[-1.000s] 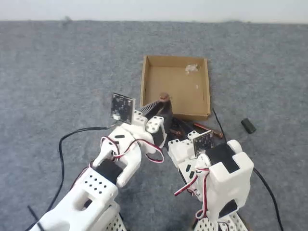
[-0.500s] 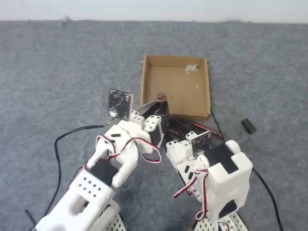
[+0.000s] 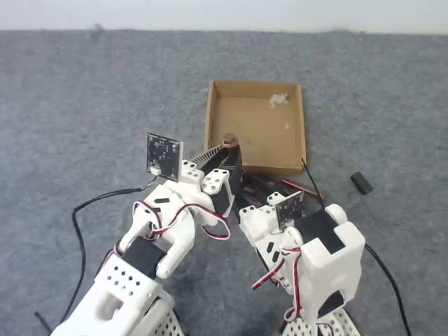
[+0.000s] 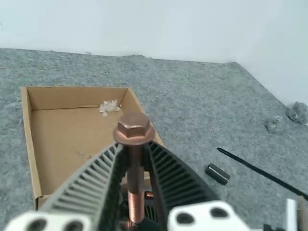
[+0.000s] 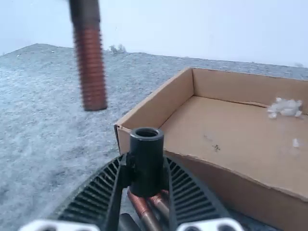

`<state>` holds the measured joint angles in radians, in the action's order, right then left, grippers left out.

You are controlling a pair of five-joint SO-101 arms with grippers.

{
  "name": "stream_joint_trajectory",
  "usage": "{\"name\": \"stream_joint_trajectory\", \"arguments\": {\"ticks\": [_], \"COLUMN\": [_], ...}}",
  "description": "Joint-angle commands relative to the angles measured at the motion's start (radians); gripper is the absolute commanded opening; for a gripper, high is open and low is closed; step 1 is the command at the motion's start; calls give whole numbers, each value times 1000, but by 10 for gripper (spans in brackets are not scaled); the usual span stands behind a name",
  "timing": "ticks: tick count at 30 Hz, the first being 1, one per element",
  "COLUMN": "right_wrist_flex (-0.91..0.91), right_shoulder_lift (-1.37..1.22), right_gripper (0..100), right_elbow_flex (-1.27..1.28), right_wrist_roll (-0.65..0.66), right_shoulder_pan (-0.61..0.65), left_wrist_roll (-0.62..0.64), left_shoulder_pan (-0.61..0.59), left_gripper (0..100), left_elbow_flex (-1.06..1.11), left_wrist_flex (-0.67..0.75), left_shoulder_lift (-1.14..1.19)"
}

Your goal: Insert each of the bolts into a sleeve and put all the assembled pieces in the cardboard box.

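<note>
Your left gripper (image 4: 134, 147) has its ribbed black fingers clamped on the shank of a copper-coloured hex-head bolt (image 4: 133, 129), held upright with the head above the fingertips and the threaded end hanging below them. Your right gripper (image 5: 146, 164) is closed round a short black cylindrical sleeve (image 5: 146, 143), whose open bore faces up between the fingertips. The step in hand looks like mating this pair. In the right wrist view the threads hang higher than the sleeve's mouth and off to one side of it, so you would need to bring the bolt over the bore, keep it plumb, then lower it in. The open brown cardboard box (image 3: 208, 122) lies just beyond both sets of fingertips and holds only white fluff, so no assembled piece is in it yet. For bolts, count one held and at least two loose copper bolts (image 3: 299, 186) on the grey carpet (image 3: 84, 105) under and just past the right fingers; I cannot tell the exact number. For sleeves, count one held and one spare black sleeve (image 3: 361, 183) well off to the right.
</note>
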<state>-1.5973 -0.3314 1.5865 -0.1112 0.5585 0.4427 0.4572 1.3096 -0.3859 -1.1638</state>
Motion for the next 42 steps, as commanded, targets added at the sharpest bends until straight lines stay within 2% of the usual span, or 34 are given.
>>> {"name": "stream_joint_trajectory", "arguments": {"ticks": [1,6,11,17,22,28,35,42], "right_wrist_flex": [-58,-76,-77,-76,-76,-74,-74,-74], "right_shoulder_lift": [5,-1,-1,-1,-1,-1,-1,-1], "right_gripper": [5,5,5,5,5,5,5,5], "right_elbow_flex": [18,18,28,28,28,28,28,28], "right_wrist_roll": [-3,-3,9,40,41,46,48,48], "right_shoulder_pan": [8,8,8,10,8,8,10,10], "left_wrist_roll": [11,11,6,6,9,11,11,8], "left_shoulder_pan": [-2,12,2,-46,-40,-40,-46,-48], "left_gripper": [12,12,12,12,12,12,12,12], "left_elbow_flex": [-35,-38,-38,-64,-165,-157,-67,-65], "left_wrist_flex": [-3,-69,-68,98,28,25,227,227], "left_shoulder_lift": [-35,-35,-35,120,275,216,206,206]}}
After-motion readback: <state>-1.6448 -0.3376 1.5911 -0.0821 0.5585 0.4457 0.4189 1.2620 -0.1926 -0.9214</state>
